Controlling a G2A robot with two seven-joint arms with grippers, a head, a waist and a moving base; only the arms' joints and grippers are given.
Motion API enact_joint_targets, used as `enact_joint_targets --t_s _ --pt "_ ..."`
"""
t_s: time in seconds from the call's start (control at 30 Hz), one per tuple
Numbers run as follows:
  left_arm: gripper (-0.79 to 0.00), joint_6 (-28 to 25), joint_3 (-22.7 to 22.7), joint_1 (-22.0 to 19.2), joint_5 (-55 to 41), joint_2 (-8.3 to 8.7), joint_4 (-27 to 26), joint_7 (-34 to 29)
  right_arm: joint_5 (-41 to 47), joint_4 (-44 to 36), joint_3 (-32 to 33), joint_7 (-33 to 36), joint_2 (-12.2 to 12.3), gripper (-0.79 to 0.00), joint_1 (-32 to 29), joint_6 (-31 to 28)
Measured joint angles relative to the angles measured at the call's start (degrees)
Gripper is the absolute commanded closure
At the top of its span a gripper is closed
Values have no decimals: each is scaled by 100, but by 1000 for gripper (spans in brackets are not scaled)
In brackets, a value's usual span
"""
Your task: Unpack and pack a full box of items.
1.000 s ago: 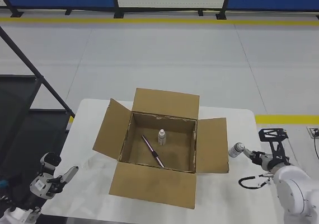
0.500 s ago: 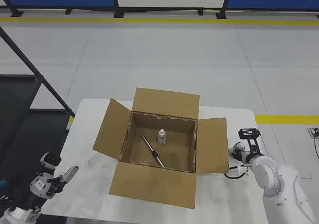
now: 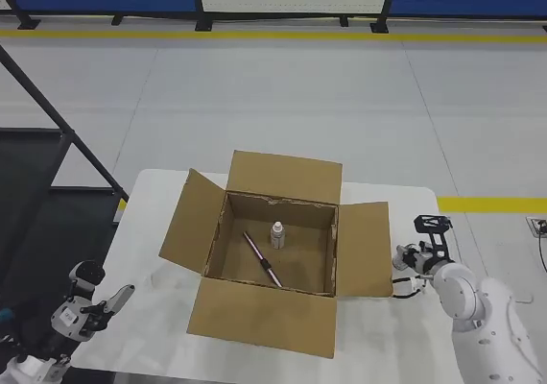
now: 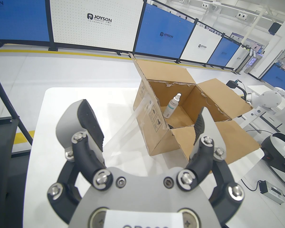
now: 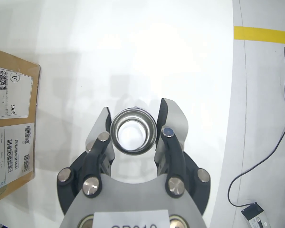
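Right end effector (image 5: 135, 107) has swung in beside the box (image 3: 365, 248), clamped around the steel cup (image 5: 132, 132).

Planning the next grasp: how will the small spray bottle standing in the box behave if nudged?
The spray bottle stands tall on a narrow base, so a sideways nudge would likely tip it. Its round body would probably roll once down. It looks small and plastic, so likely light.

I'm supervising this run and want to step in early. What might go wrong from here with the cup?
1. The right pincer grips the smooth round steel cup at just two sides; it may slip or tilt.
2. The box's splayed right flap lies close by; a swing toward it could snag it.
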Motion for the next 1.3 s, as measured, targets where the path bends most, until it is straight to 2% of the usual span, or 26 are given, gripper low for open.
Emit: enact_joint_targets --t_s 0.17,0.37,0.5,0.6,0.77,0.87,1.0,1.17,1.3 --pt "-785 0 0 0 0 0 0 0 237 -920 323 -92 44 0 -364 143" --pt "-785 0 0 0 0 0 0 0 341 -3229 661 -206 57 0 -949 771" --pt "-785 0 0 0 0 0 0 0 345 -4508 445 -134 64 0 -1072 687" --pt "-785 0 0 0 0 0 0 0 166 -4948 -64 140 83 0 -867 356" --pt "-785 0 0 0 0 0 0 0 -194 -4507 -1301 786 71 0 -64 -197" --pt "-785 0 0 0 0 0 0 0 -329 -3835 -2118 1140 10 0 549 -347" --pt "-785 0 0 0 0 0 0 0 -404 -2647 -3119 1521 -136 0 1315 -218" --pt "-785 0 0 0 0 0 0 0 -451 -1187 -3825 1475 -320 0 1872 129" --pt "-785 0 0 0 0 0 0 0 -242 -304 -4054 1202 -430 0 2094 202"
